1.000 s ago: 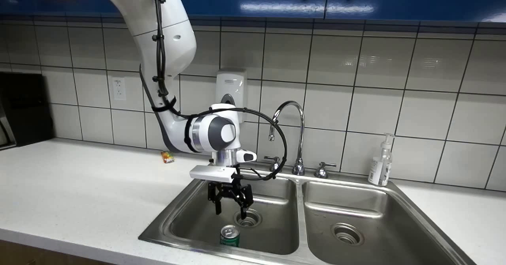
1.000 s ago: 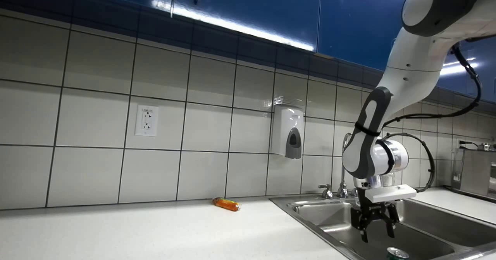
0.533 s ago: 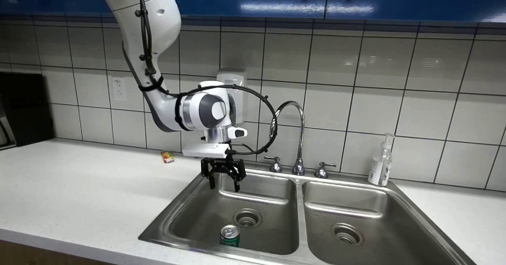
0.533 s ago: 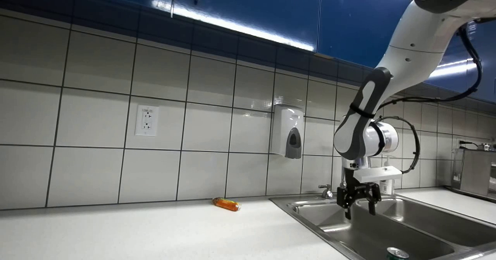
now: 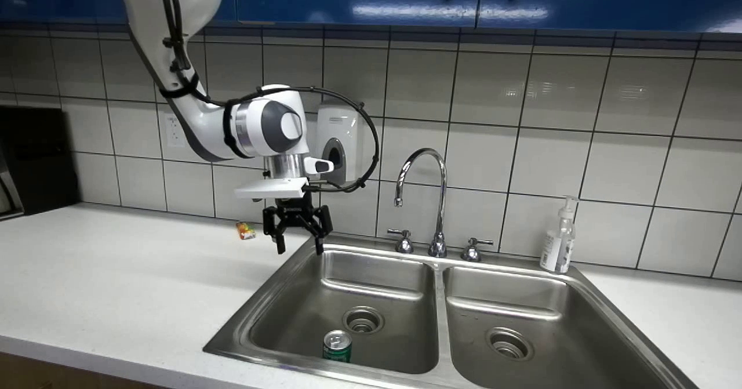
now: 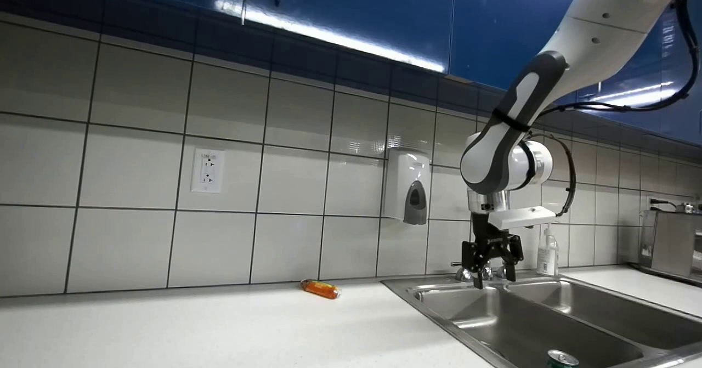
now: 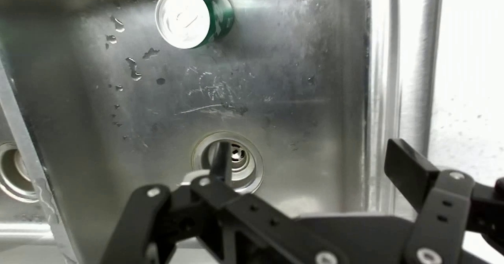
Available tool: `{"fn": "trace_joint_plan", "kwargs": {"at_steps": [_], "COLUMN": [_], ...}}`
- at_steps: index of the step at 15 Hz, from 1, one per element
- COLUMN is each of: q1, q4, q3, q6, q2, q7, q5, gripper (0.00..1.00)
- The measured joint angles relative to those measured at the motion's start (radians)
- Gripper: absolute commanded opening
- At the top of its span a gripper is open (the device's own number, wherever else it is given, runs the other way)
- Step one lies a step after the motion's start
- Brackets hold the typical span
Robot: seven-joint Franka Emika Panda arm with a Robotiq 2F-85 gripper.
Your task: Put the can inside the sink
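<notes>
The small green can (image 5: 337,347) with a silvery lid stands upright on the floor of one basin of the steel sink (image 5: 442,331), close to the near wall. Only its top shows in an exterior view (image 6: 562,358), cut by the bottom edge. In the wrist view the can (image 7: 197,18) is near the top, lid toward the camera, apart from the fingers. My gripper (image 5: 300,248) is open with nothing between its fingers. It hangs above the basin's back corner, well above and behind the can. It also shows in an exterior view (image 6: 494,281) and in the wrist view (image 7: 309,154).
The chrome faucet (image 5: 442,203) and its two handles stand behind the sink. A clear pump bottle (image 5: 559,235) stands at the back corner. A small orange packet (image 5: 245,231) lies on the white counter (image 5: 145,279). A wall dispenser (image 6: 407,187) hangs on the tiles.
My open gripper has risen out of the basin and moved back toward the tiled wall and the counter beside the sink. The can has not moved.
</notes>
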Motion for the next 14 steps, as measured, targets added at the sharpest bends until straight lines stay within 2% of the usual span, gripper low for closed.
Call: {"fn": "trace_joint_plan", "kwargs": {"at_steps": [8,14], "q1": [0.02,0.02], "q4": [-0.133,-0.247], "q3": [0.079,0.096], "q6": [-0.204,-0.358], "q2": [-0.237,-0.411], "q7": [0.0,-0.023], "q5": [-0.021,-0.013], "gripper": [1.0,1.0]}}
